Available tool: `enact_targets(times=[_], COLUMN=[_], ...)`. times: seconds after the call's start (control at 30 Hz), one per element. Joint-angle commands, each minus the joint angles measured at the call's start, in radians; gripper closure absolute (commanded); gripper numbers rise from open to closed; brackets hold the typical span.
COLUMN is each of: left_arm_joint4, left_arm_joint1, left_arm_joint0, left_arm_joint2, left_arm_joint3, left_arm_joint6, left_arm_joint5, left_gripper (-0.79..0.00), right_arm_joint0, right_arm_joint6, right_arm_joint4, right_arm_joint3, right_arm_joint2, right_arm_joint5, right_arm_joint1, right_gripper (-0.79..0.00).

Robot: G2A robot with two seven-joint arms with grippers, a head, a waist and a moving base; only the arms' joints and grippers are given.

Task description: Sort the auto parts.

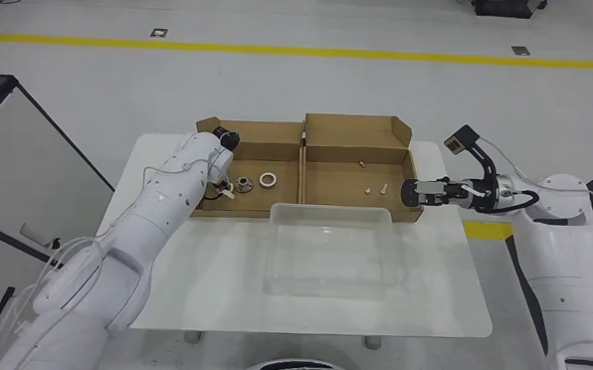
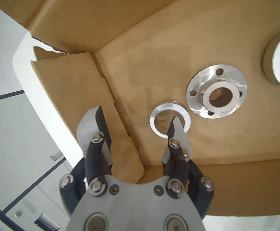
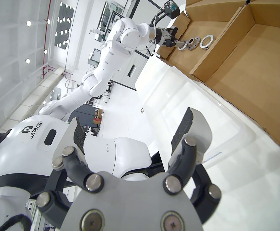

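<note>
Auto parts (image 1: 245, 184) are held in two open cardboard boxes on the white counter (image 1: 441, 291); all places are given from the left box (image 1: 263, 149). Three parts are laid in a row on the left box's floor. A plain metal ring (image 2: 155, 112) is set nearest the end wall facing away from the right box (image 1: 358, 148). A flanged hub (image 2: 235, 78) with bolt holes is placed just beside that ring, collar up; contact between the two cannot be told. A white ring (image 2: 268, 61) is found next along the row, near the hub but apart from it, toward the shared wall. The left hand (image 2: 136, 113) is positioned inside the left box at the metal ring's end, fingers spread apart and clamped on nothing. One finger is pointed into the ring's opening and the other is placed outside over bare cardboard, so the ring's wall is bracketed between them; touch cannot be confirmed. The right box is butted against the left box along one side wall, and three small parts (image 1: 369, 188) are scattered on its floor, too small to be identified. A clear tray (image 1: 328, 251) is set just in front of both boxes, mostly past the left box's near corner. The right hand (image 3: 133, 118) is held beyond the right box, on the side away from the left box, just beside that outer wall, fingers spread wide, unclamped.
</note>
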Motion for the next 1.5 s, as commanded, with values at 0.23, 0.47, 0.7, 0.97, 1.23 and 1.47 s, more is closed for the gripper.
enact_targets(times=[0.23,0.47,0.7,0.97,1.23,1.47], left_arm_joint4=[-0.038,-0.174,-0.487,-0.878,-1.041,-1.041], left_arm_joint1=[0.035,0.096,0.139,0.183,0.241,0.241], left_arm_joint0=[0.022,0.156,0.314,0.414,0.441,0.441], left_arm_joint2=[-0.105,-0.291,-0.465,-0.588,-0.604,-0.604], left_arm_joint3=[-0.164,-0.495,-0.795,-0.961,-1.022,-1.022], left_arm_joint6=[-0.008,-0.044,-0.147,-0.213,-0.233,-0.233], left_arm_joint5=[-0.029,-0.149,-0.332,-0.453,-0.432,-0.432], left_gripper=[-0.785,-0.785,-0.785,-0.785,-0.785,-0.785], right_arm_joint0=[0.0,0.0,0.0,0.0,0.0,0.0], right_arm_joint6=[0.0,0.0,0.0,0.0,0.0,0.0], right_arm_joint4=[0.001,0.001,0.001,0.001,0.001,0.0], right_arm_joint3=[0.0,0.0,0.0,0.0,0.0,0.0], right_arm_joint2=[0.0,0.0,0.0,0.0,0.0,0.0], right_arm_joint5=[0.0,0.0,0.0,0.0,0.0,0.0], right_arm_joint1=[0.0,0.0,0.0,0.0,0.0,0.0], right_gripper=[-0.785,-0.785,-0.785,-0.785,-0.785,-0.785])
